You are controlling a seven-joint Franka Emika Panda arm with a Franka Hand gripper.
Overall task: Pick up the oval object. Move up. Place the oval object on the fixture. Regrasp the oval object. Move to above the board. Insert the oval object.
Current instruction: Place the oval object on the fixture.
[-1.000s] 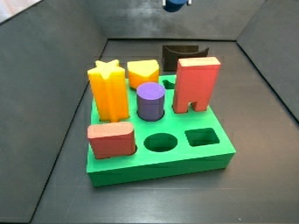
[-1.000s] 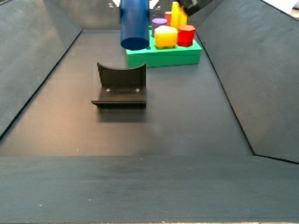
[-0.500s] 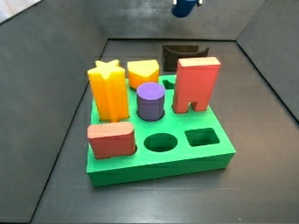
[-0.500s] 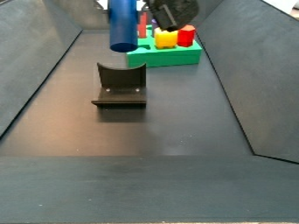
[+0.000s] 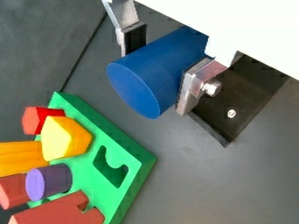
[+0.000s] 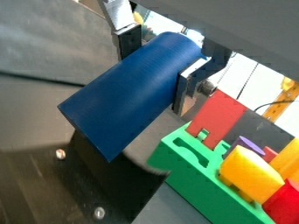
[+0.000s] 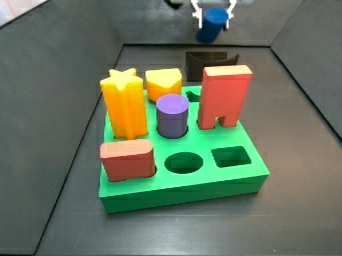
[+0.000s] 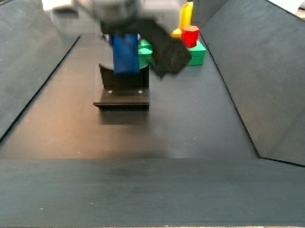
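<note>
Pincer grips the oval object just above the fixture.

My gripper clamps the dark blue oval object between both fingers, its smooth length tilted just above the black fixture. The green board sits nearby, pegs upright.
</note>
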